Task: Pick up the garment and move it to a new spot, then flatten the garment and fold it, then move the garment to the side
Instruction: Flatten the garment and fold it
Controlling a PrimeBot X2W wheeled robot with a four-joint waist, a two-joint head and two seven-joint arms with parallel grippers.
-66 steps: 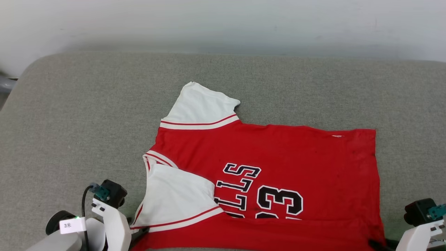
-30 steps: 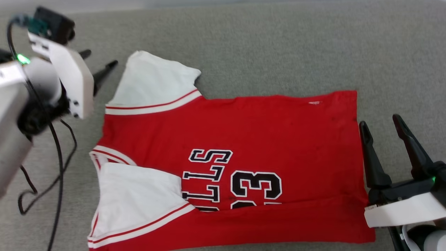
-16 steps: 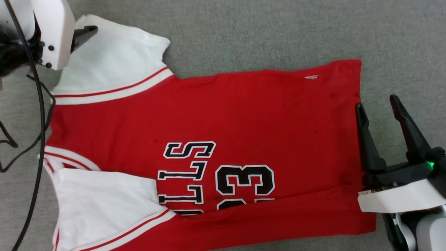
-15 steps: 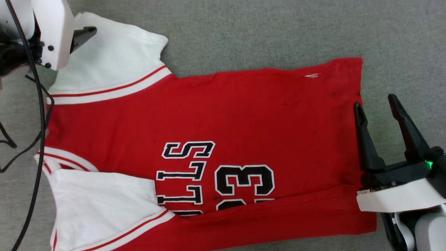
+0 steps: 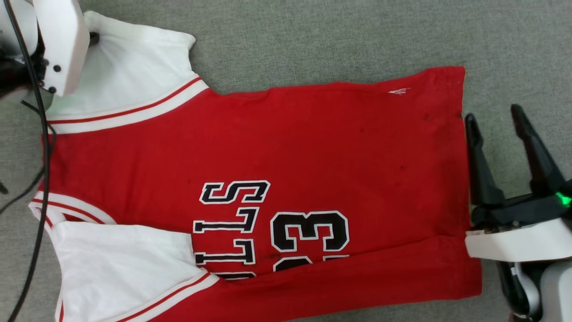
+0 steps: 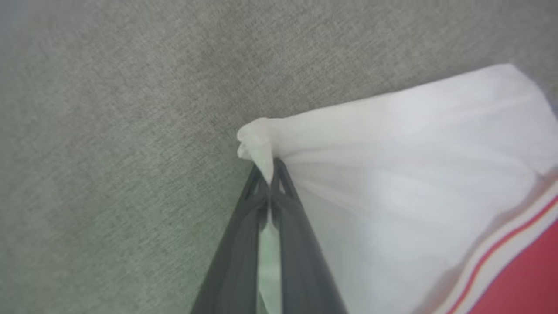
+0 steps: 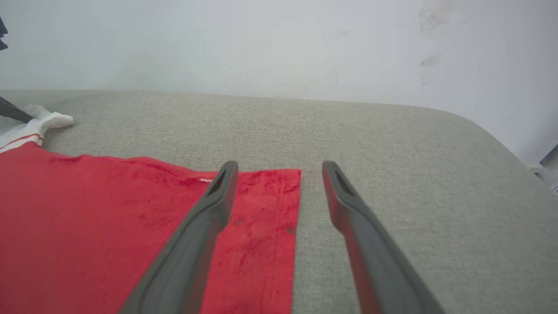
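R end effector sits nearest, at the garment's hem end, fingers spread wide w/ nothing between them. In the right wrist view one finger is over the red hem corner and the other over bare grey fabric of the counter; can't tell if either touches.

Garment lies front up on the counter, collar to the robot's left, hem to its right. Near long edge is folded up over the body, hiding the bottom of the black lettering and most of the "2". Near white sleeve is folded in over the chest.

Farther back, the red body lies flat. Far white sleeve sticks out toward the back left. L end effector is closed tight on that sleeve's tip, cloth bunched at its fingertips.

Pale wall behind the counter.
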